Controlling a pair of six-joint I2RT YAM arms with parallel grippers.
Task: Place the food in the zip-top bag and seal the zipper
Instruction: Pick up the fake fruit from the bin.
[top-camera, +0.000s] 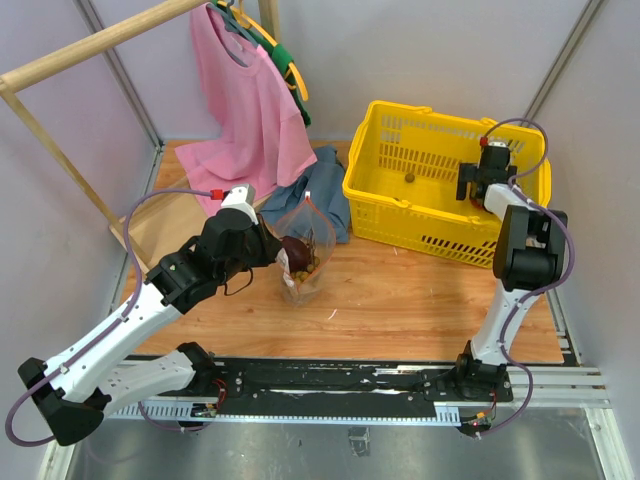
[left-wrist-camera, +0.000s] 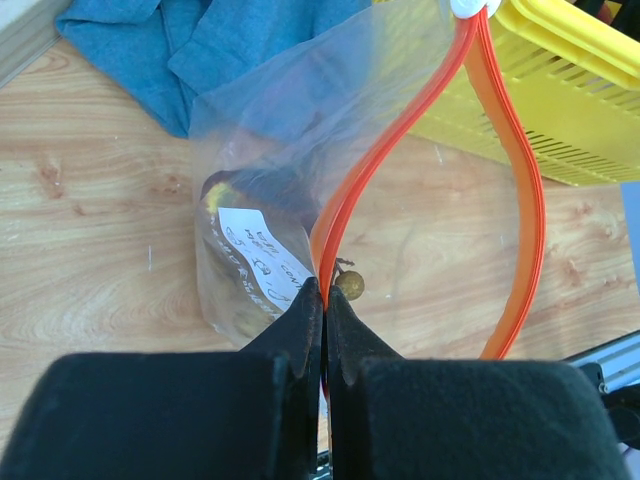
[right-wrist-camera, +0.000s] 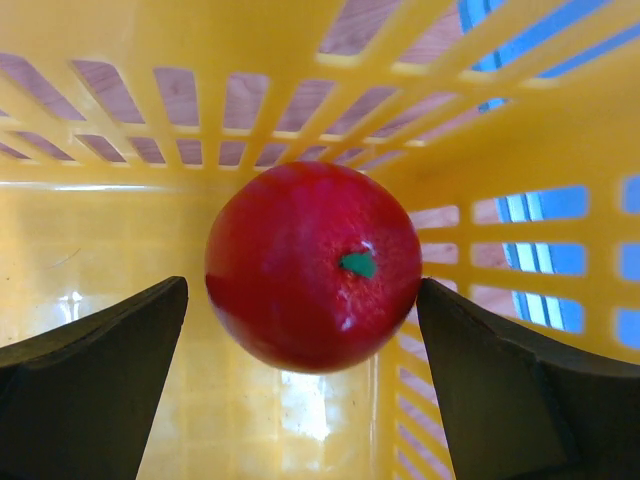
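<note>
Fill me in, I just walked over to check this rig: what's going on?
The left hand is pinched shut on the zipper of the zip-top bag, whose mouth gapes open; a dark purple fruit sits inside. The right hand is down in the yellow basket, fingers open on either side of the red fruit, not yet gripping it.

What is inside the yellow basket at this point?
A red round fruit sits near a corner of the yellow basket, between the right hand's open fingers. A small dark item lies on the basket floor. From above, the hand hides the fruit.
</note>
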